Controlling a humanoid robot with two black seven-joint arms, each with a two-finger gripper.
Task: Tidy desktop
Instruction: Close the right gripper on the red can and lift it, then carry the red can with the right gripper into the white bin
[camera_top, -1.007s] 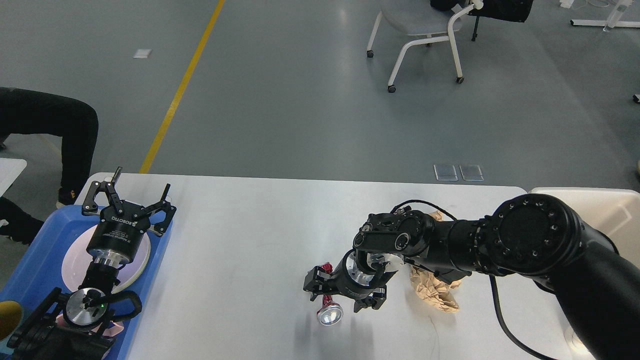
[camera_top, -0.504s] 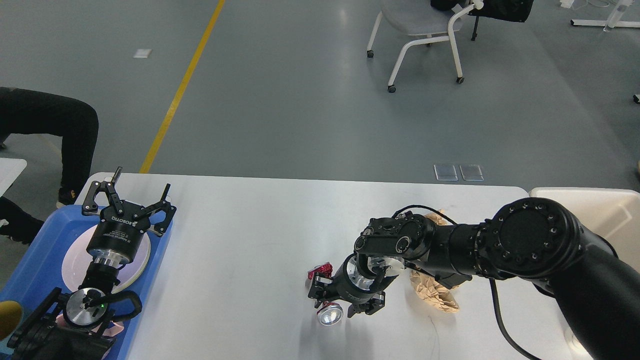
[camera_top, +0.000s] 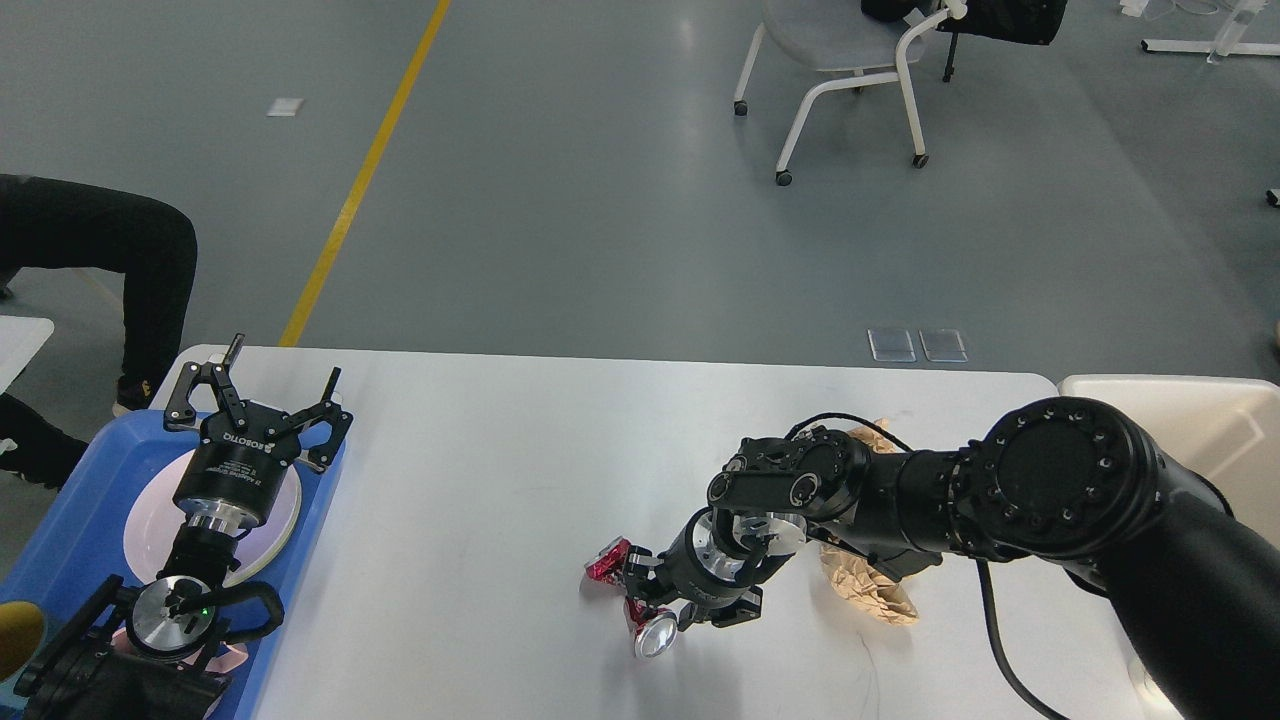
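Right end effector (camera_top: 668, 600) sits low over the near middle of the large smooth white rectangular tabletop (camera_top: 480, 480), its black fingers closed around a crushed red metal can (camera_top: 630, 600). That can lies tilted, its long axis running from far left to near right, its shiny silver end facing near. Just right of it rests a crumpled brown paper wad (camera_top: 868, 590). Left end effector (camera_top: 258, 400) hangs spread wide and empty above a white round plate (camera_top: 150, 520) in the blue plastic tray (camera_top: 70, 520) at the tabletop's left edge.
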